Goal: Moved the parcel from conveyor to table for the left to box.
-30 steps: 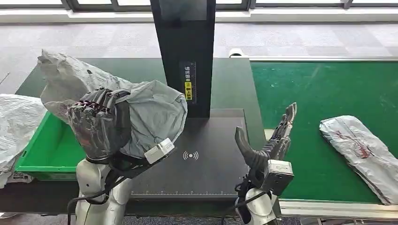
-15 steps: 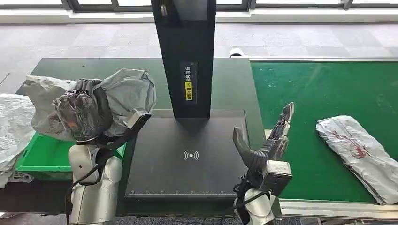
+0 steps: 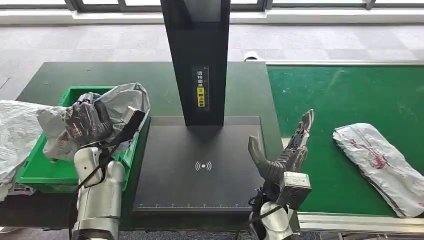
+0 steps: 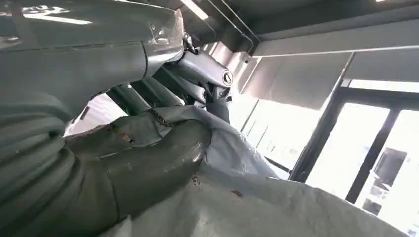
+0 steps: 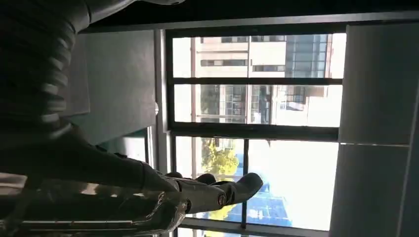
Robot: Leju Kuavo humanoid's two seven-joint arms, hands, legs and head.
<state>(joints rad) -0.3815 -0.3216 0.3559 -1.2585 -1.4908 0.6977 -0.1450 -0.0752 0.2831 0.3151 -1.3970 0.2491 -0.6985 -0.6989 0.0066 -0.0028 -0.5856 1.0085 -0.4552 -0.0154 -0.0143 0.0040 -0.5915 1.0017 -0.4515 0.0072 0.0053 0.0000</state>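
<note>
Evidently the left hand (image 3: 87, 122) clasps the grey parcel (image 3: 122, 102) over the green bin (image 3: 35, 165), low enough to drop it in. Idle beside the scanner plate (image 3: 200, 165), the right hand (image 3: 290, 150) waits slack-fingered near the next parcel (image 3: 382, 165) on the conveyor (image 3: 350, 95).

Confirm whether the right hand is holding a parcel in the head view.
No, the right hand hangs with fingers apart over the conveyor's edge, holding nothing, while the white parcel lies apart on the green belt.
</note>
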